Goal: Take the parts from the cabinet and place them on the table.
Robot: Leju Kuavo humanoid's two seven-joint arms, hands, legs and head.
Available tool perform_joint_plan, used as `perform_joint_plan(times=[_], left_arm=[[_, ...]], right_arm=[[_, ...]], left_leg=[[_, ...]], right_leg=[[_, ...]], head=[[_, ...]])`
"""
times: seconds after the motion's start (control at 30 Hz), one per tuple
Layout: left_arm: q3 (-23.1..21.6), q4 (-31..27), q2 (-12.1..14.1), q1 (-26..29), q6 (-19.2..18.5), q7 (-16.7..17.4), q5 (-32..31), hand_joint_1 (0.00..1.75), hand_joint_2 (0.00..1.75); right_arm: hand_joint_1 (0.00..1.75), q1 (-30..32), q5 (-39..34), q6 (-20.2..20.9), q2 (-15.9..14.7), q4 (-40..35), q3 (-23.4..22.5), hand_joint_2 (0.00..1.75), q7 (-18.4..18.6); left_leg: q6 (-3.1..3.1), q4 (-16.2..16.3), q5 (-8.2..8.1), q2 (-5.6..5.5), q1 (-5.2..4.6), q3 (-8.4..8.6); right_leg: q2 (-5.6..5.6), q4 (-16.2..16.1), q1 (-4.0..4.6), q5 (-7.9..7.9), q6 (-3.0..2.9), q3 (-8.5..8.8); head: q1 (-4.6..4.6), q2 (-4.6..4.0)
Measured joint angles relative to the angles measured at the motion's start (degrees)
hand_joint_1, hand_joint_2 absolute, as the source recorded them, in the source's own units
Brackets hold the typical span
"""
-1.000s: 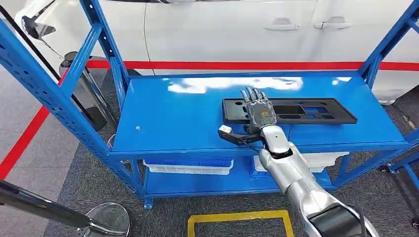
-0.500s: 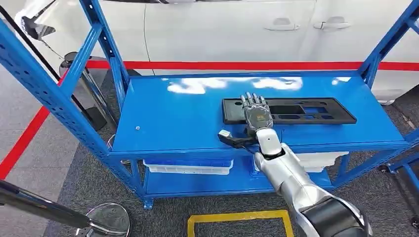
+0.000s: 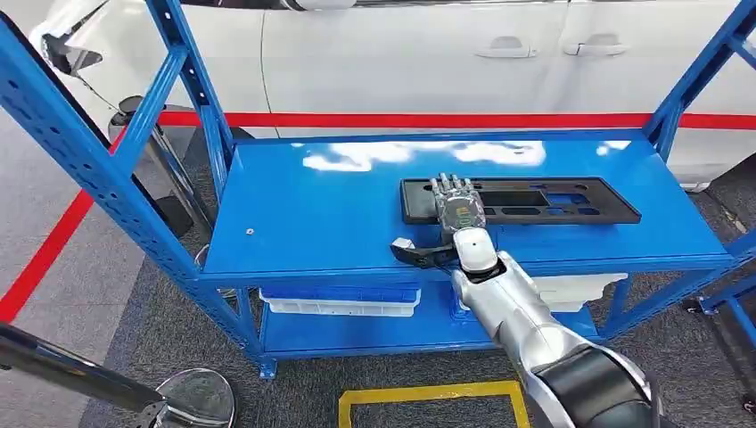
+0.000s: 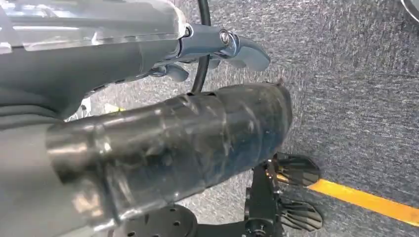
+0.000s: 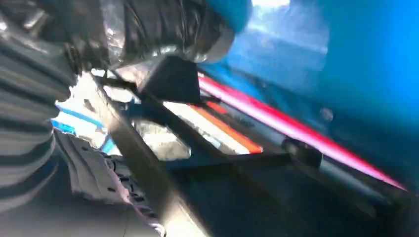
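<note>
Black plastic panel part point(image 3: 544, 201), long, flat and pierced by several rectangular cut-outs, lies flat on the top shelf of the blue metal shelving rack point(image 3: 312, 214), toward the shelf's right half and parallel to its front edge. The right hand point(image 3: 456, 209) lies palm down over the panel's left end, its fingers stretched straight and side by side across the part toward the back of the shelf; whether they press on the plastic or sit just above it cannot be told, and nothing is clasped in them. In the right wrist view the picture is blurred, showing the right hand's ribbed cover point(image 5: 24, 133) close above dark panel and blue shelf. The left hand point(image 4: 217, 47) hangs over grey carpet point(image 4: 356, 89), and whether its fingers are apart or curled cannot be told. On the lower shelf sit white plastic bins point(image 3: 339, 301). Behind the rack stand a white car point(image 3: 401, 53) and a red stripe point(image 3: 428, 119).
</note>
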Motion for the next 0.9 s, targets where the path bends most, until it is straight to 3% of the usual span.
perform_joint_plan(times=[0.57, 0.9], left_arm=[[-0.09, 0.00, 0.00, -0.21, 0.48, 0.52, 1.62, 0.00, 0.00], [-0.24, 0.00, 0.02, 0.17, -2.85, -1.57, 3.59, 0.00, 0.00]], right_arm=[[1.75, 0.09, -0.15, 1.05, 1.77, 0.37, -0.52, 1.75, -0.70], [1.75, 0.69, -0.24, -1.03, 2.27, 0.33, -1.55, 1.75, -2.21]], left_leg=[[-0.01, 0.00, 0.01, 0.02, 0.01, 0.00], [-0.02, 0.00, 0.02, 0.01, 0.01, -0.02]], right_leg=[[0.02, 0.00, 0.03, 0.03, -0.03, -0.02], [-0.01, 0.00, 0.02, 0.03, -0.03, -0.02]], head=[[0.00, 0.00], [0.00, 0.00]])
